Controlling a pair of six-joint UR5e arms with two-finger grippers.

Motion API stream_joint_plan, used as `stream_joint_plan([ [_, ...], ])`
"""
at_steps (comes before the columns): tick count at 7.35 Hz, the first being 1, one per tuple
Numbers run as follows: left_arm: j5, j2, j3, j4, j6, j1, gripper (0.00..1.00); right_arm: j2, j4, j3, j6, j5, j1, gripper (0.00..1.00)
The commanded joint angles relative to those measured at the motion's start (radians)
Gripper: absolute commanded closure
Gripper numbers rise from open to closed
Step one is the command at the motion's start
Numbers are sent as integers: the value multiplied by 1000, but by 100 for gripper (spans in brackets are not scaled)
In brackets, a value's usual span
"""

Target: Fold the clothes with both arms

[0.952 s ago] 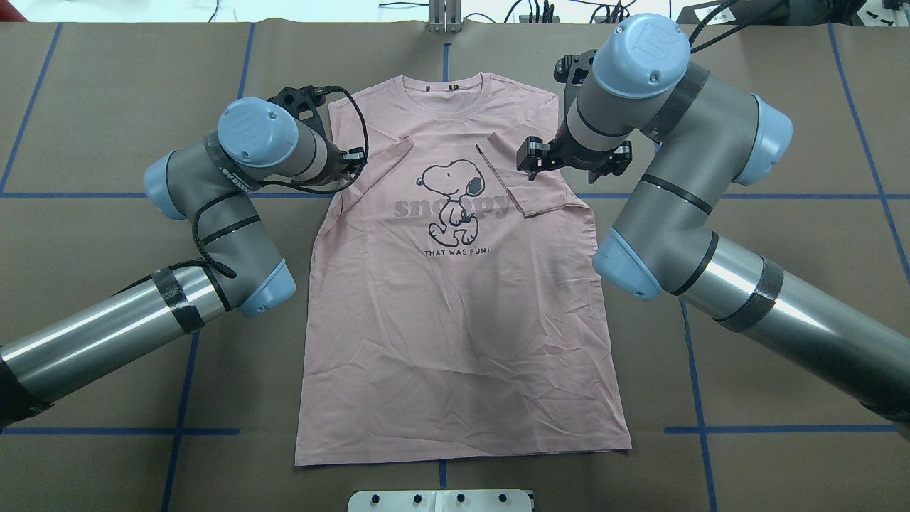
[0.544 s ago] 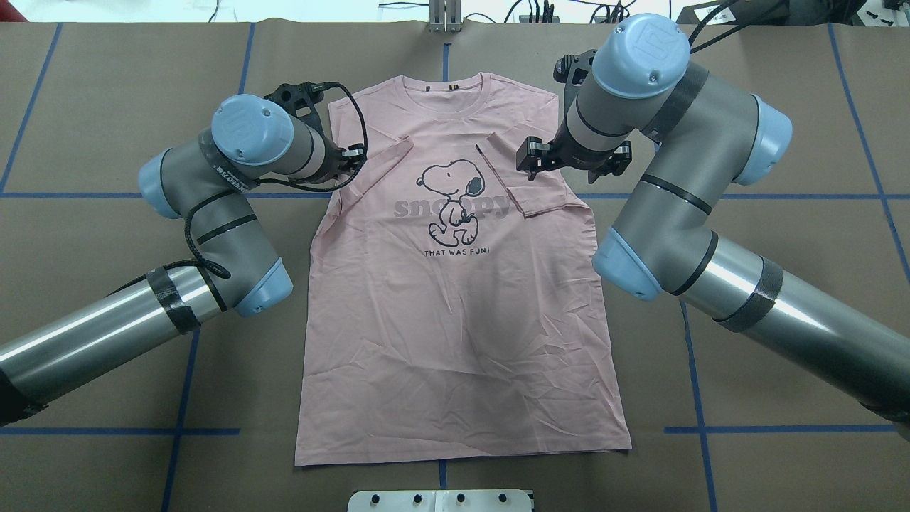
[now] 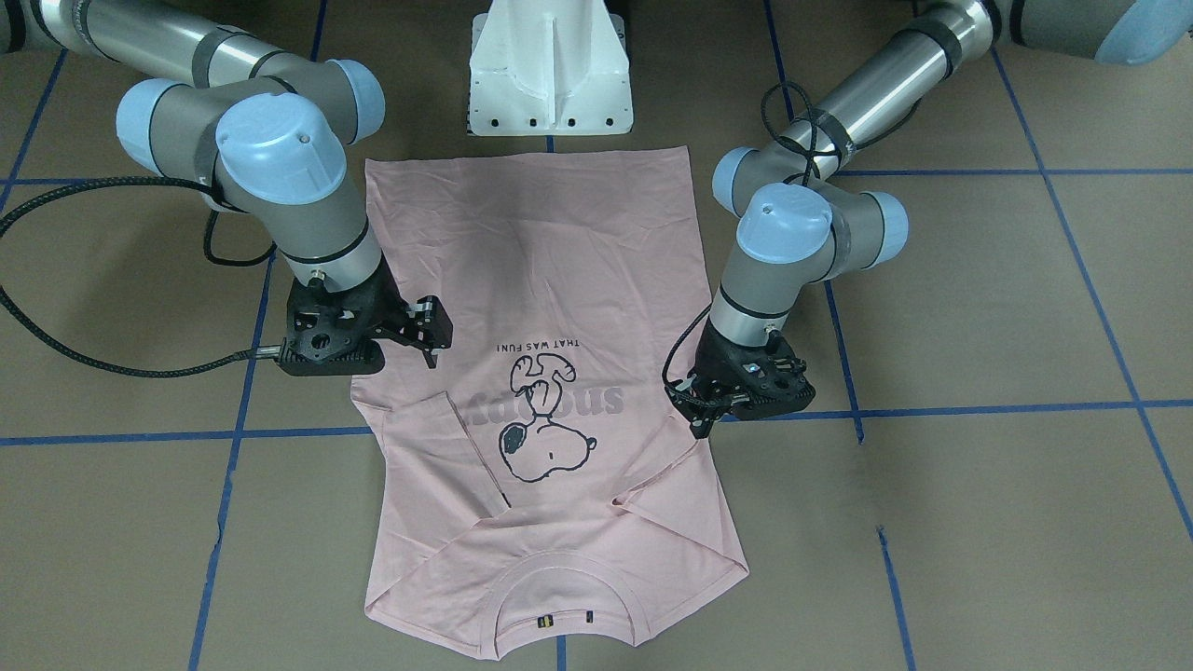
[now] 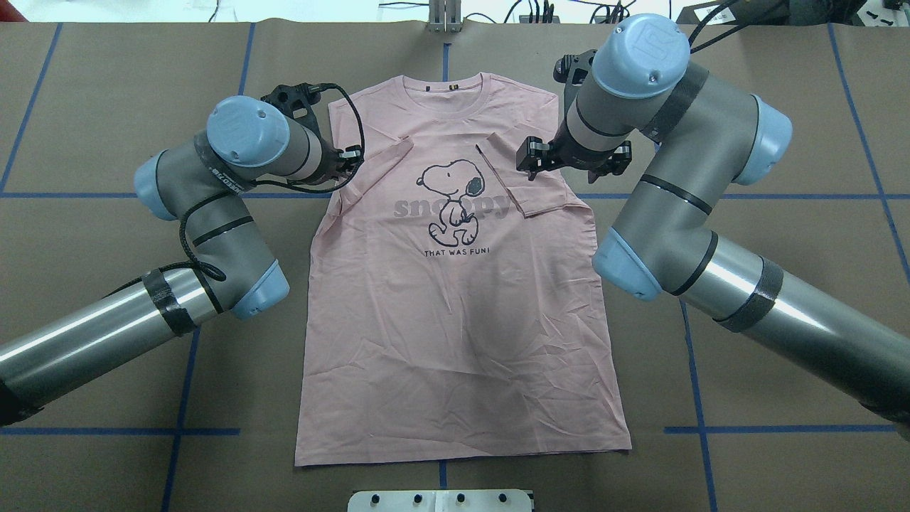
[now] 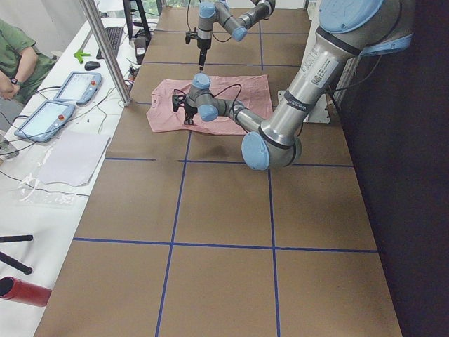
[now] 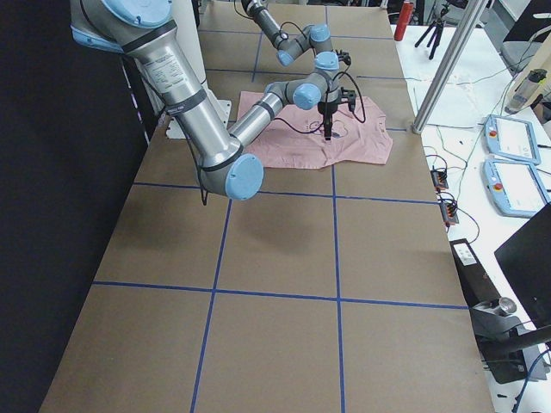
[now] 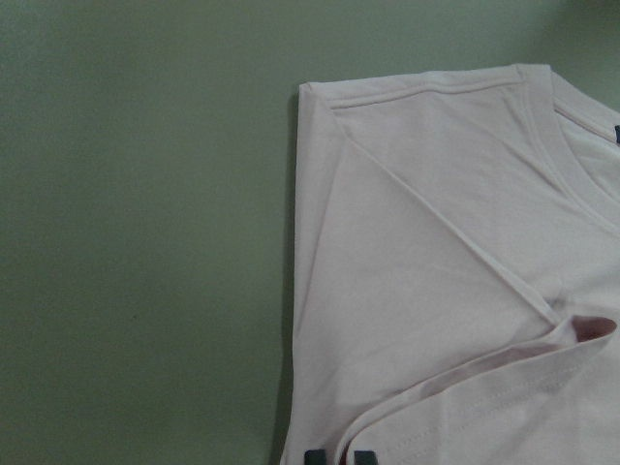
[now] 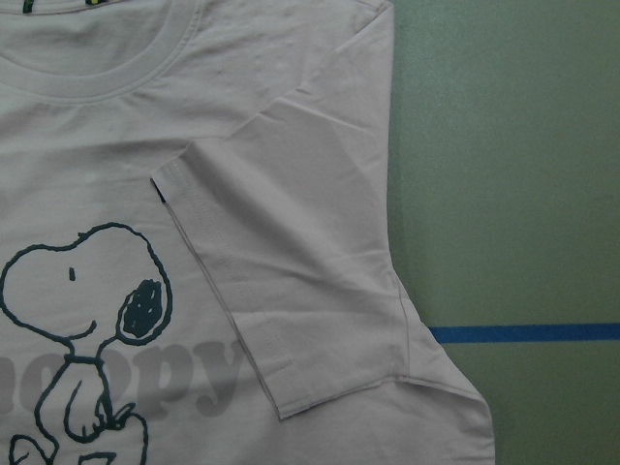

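Observation:
The pale pink T-shirt [image 4: 455, 320] lies flat and print side up on the brown table, collar at the far side; it also shows in the front view [image 3: 541, 242]. Both sleeves are folded inward onto the chest [image 4: 526, 181]. My left gripper [image 4: 348, 158] hovers at the shirt's left edge beside the folded sleeve; its fingertips stand close together at the bottom of the left wrist view [image 7: 335, 455], shut on the cloth of the shirt's edge. My right gripper [image 4: 532, 160] is open above the folded right sleeve [image 8: 291, 291], its fingers out of the right wrist view.
The white pedestal [image 3: 550, 65] stands at the shirt's hem end. Blue tape lines [image 4: 71, 194] cross the brown table cover. In the left side view, tablets [image 5: 74, 88] lie on a white side bench beside an operator.
My left arm and gripper have risen a little. The right arm and the shirt have not moved.

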Motion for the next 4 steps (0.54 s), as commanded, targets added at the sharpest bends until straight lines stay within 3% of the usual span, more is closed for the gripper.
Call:
stream_joint_plan([
  [1,-2,-10,-3,0,0,3,100,0,0,0,0,0,0,0],
  [4,-3,-8,-30,-2,0,7,100,0,0,0,0,0,1,0],
])
